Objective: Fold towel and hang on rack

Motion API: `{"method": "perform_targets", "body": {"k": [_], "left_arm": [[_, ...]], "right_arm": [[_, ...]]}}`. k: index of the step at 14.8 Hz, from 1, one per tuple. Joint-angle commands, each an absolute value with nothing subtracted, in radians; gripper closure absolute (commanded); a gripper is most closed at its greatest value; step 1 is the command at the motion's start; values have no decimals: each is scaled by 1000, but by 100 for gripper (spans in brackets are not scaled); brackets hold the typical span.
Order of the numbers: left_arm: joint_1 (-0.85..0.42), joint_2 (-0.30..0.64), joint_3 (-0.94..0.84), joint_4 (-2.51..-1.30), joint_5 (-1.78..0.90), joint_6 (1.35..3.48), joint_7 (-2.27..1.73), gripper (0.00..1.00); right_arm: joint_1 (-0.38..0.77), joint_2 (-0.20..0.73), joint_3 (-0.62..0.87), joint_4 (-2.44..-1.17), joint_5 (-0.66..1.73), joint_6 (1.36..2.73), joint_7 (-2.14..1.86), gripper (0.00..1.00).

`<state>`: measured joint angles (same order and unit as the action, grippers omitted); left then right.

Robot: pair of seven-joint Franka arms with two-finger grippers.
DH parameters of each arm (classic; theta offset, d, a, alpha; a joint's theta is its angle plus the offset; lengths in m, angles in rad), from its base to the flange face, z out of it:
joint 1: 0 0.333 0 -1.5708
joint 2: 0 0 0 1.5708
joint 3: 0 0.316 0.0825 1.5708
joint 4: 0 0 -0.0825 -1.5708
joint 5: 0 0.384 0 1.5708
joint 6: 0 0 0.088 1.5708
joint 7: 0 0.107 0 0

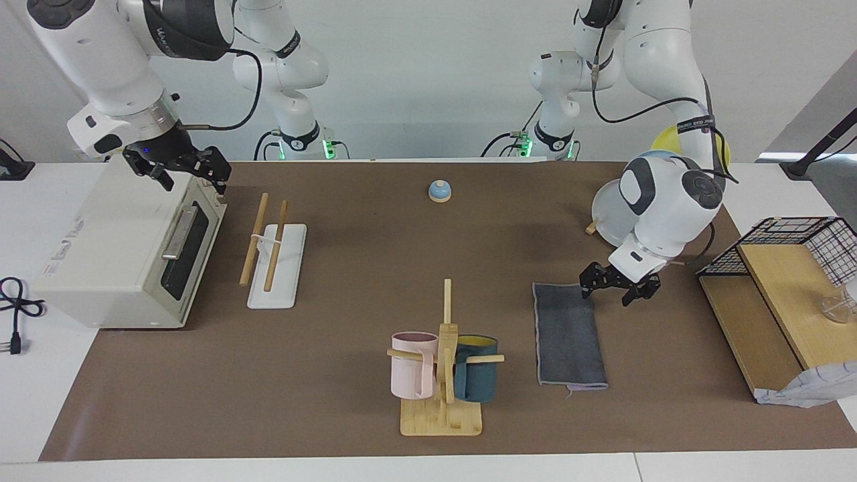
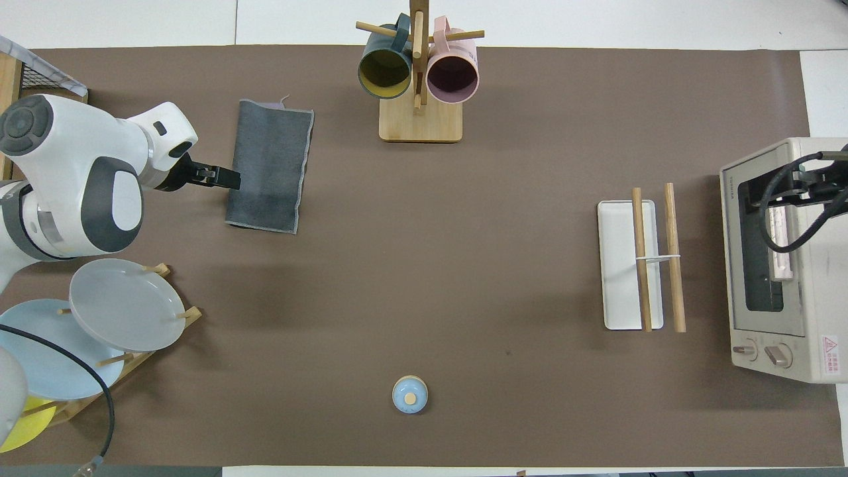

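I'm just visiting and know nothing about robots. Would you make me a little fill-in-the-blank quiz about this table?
1. The towel lies flat and folded, its ____ face up.
2. The left gripper, beside it, holds ____.
3. The rack has ____ wooden rods.
4. The right gripper waits over the ____.

Missing: grey; nothing; two; toaster oven
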<state>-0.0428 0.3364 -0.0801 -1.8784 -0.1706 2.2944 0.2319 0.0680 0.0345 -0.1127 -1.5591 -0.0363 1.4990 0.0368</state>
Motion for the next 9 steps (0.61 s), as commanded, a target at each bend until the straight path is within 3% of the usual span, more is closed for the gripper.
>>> {"method": "perform_targets", "body": {"k": [1, 4, 9], "left_arm": [[-40, 371, -87, -1882, -247, 2332, 290, 7], [-41, 405, -87, -1878, -313, 2338, 316, 10], [-41, 411, -87, -1876, -316, 2335, 319, 37]], "right_arm": [[60, 12, -110, -1585, -15, 1505, 23, 0], [60, 12, -110, -1585, -15, 1503, 23, 0], [60, 12, -110, -1585, -15, 1505, 23, 0]]}}
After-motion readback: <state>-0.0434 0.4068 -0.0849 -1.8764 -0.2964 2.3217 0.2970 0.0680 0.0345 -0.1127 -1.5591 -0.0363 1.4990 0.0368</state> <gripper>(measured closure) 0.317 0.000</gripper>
